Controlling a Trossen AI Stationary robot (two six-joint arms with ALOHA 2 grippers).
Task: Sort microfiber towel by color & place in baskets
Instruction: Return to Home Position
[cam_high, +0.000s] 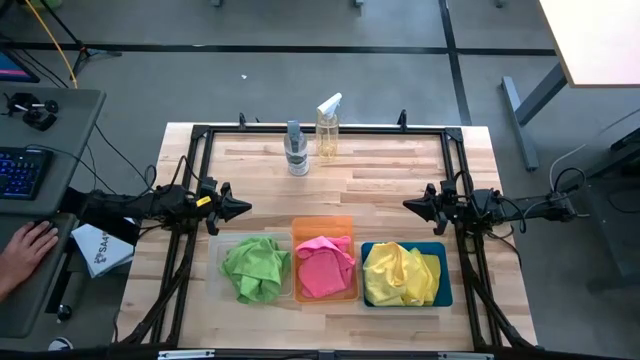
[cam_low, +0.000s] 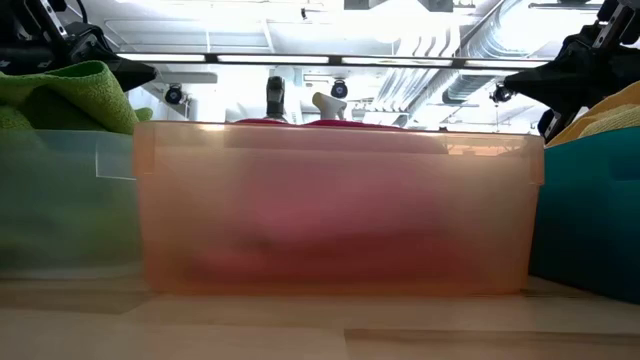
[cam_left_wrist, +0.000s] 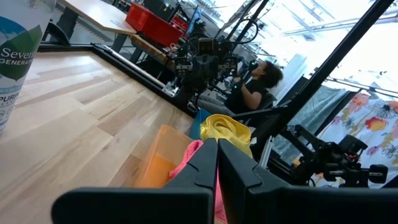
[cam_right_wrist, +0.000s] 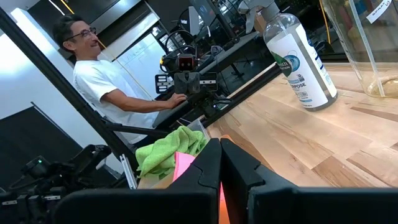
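Though empty, left end effector (cam_high: 240, 208) is pressed together; right end effector (cam_high: 410, 204) likewise.

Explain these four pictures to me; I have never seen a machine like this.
Two dark robot arms work at a wooden table. One picture looks straight down, one looks level across the tabletop, and two come from cameras on the arms' wrists. The left gripper and right gripper hang above the table, fingers shut, holding nothing. Three bins stand in a row: the clear bin holds green towels, the orange bin pink towels, the blue bin yellow towels. Beyond the arms stand a spray bottle and another bottle.
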